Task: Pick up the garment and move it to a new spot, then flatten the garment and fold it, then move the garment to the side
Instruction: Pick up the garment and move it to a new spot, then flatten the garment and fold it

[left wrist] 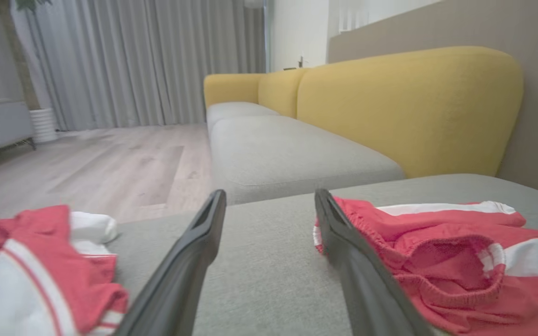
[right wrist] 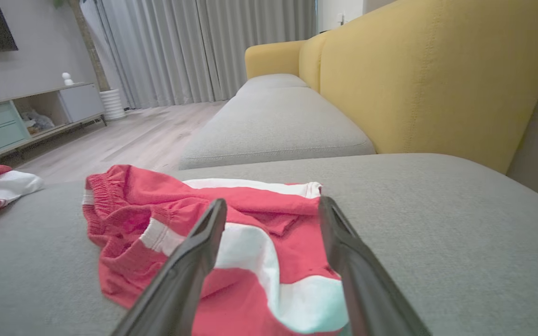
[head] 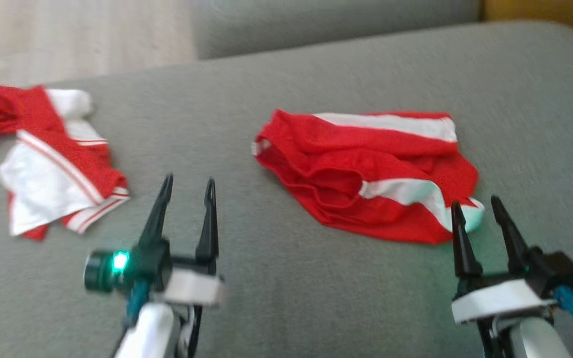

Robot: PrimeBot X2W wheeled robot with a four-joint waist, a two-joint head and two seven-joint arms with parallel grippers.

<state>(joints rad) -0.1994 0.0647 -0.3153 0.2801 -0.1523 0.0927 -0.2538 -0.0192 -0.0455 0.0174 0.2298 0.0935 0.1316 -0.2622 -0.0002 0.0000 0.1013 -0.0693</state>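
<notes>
Our left end effector is wide apart and holds nothing, above the grey sofa seat. Our right end effector is spread too, by the near edge of the red shorts. They lie crumpled mid-seat. A red and white top lies far left.

On sofa seat: garment at 2 o'clock from left end effector; second garment at its 10 o'clock, well apart. At garment's 5 o'clock corner: right end effector.
</notes>
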